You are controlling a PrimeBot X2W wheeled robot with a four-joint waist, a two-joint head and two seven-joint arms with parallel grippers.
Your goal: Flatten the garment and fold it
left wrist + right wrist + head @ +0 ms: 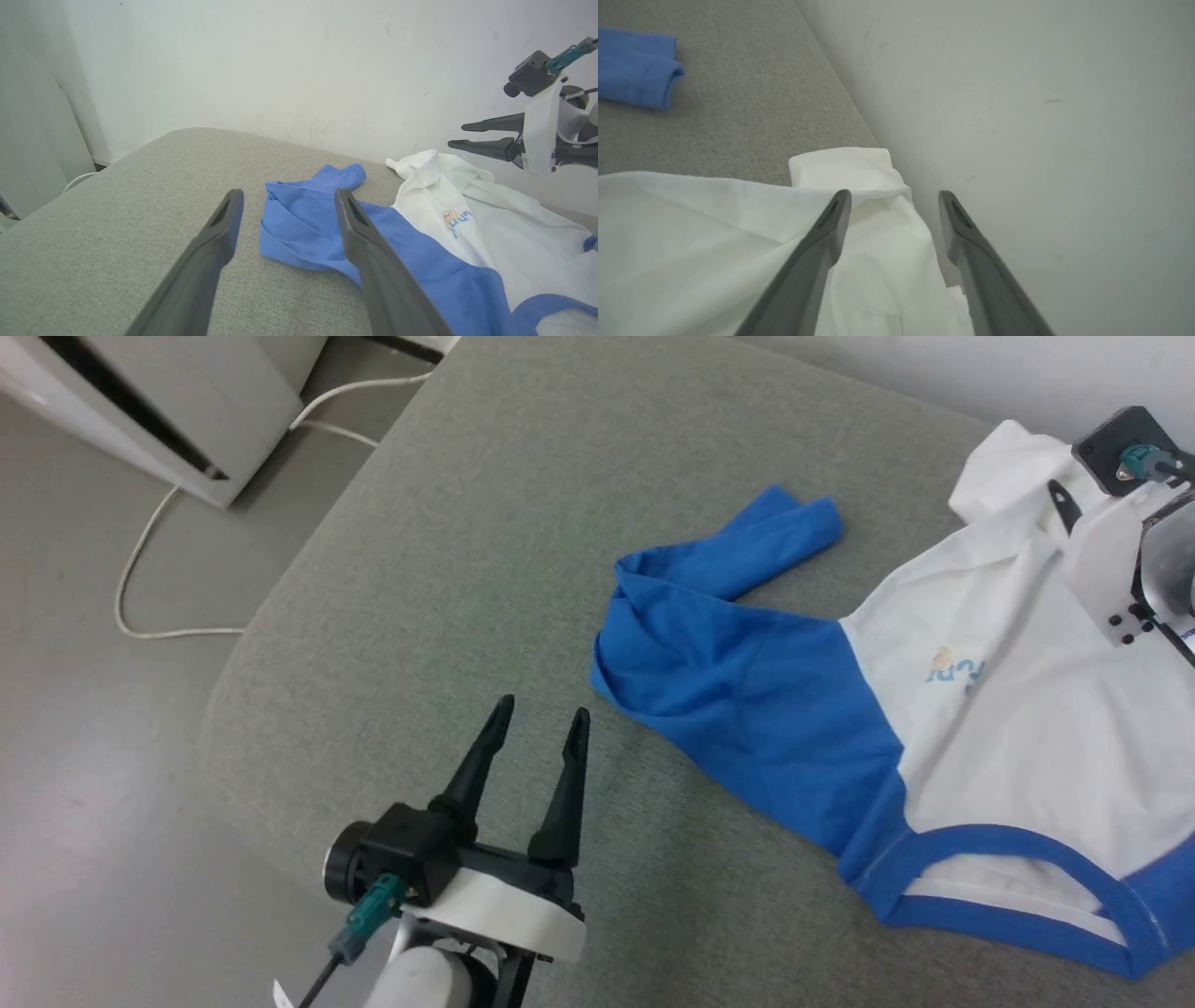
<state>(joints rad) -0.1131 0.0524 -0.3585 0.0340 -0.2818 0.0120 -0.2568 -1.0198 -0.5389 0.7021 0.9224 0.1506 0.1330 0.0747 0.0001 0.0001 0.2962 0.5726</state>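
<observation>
A grey padded surface (485, 523) with rounded corners fills the middle of the room, its far edge against a plain pale wall (280, 70). Bare floor (84, 784) lies off its left edge, where a white unit (159, 401) stands and a pale cable (187, 634) trails. The garment (1008, 737) lies on the right half of the surface, reaching from the near edge up to the far edge by the wall. The left gripper (543, 709) hangs over bare fabric near the near-left corner, its two dark fingers spread and holding nothing. The folded blue sleeve (728, 644) is just to its right and apart from it. The right gripper (895, 196) hovers above the white cloth at the far edge, close to the wall. Its fingers are also spread and empty, and from the left wrist view it stands clear of the cloth. The whole left half of the surface is bare, so there is wide room on that side, while the wall closes in the far side. The shirt is not yet flat. The blue sleeve doubles back on itself, with its cuff (812, 523) pointing towards the far edge. The blue collar trim (1008, 845) curves along the near edge, and a small print with blue lettering (952, 670) sits on the white chest. The white body bunches into folds by the wall, with one corner (850, 168) turned up.
</observation>
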